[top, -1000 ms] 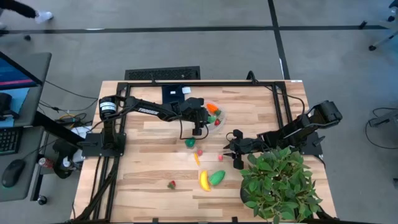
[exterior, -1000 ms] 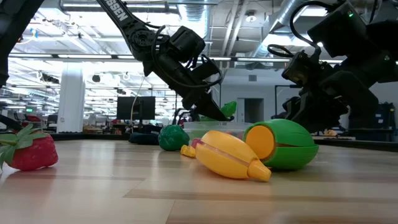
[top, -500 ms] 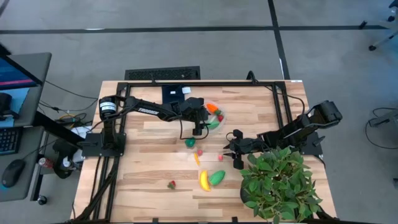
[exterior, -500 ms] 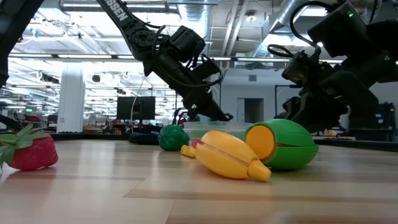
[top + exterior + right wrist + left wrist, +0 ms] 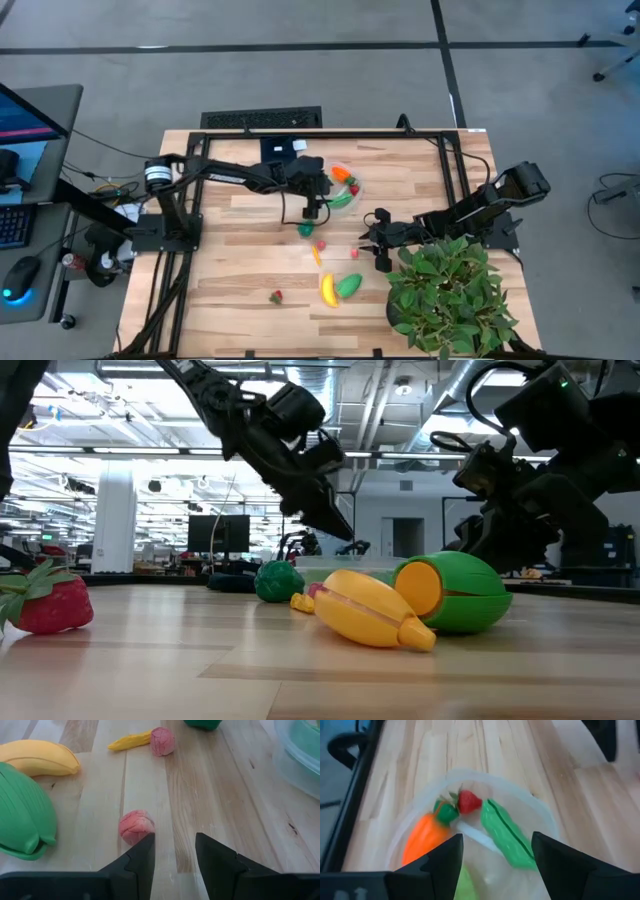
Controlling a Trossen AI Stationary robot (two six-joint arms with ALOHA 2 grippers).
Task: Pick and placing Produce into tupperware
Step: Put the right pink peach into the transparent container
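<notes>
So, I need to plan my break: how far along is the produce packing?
Done: an orange carrot, a strawberry and a green pod lie in the tupperware. In hand: nothing; the left claw is open beside it, the right claw empty. Left: the banana, green pieces, a strawberry and pink balls.

A clear round tupperware [image 5: 542, 817] is seen holding an orange carrot [image 5: 422, 839], a strawberry [image 5: 468, 801] and a green pod [image 5: 506, 836]. A banana [image 5: 327, 290], green pieces, a strawberry and pink balls are scattered on the table.

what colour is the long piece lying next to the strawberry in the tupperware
Green; the long piece shows best in the left wrist view.
</notes>
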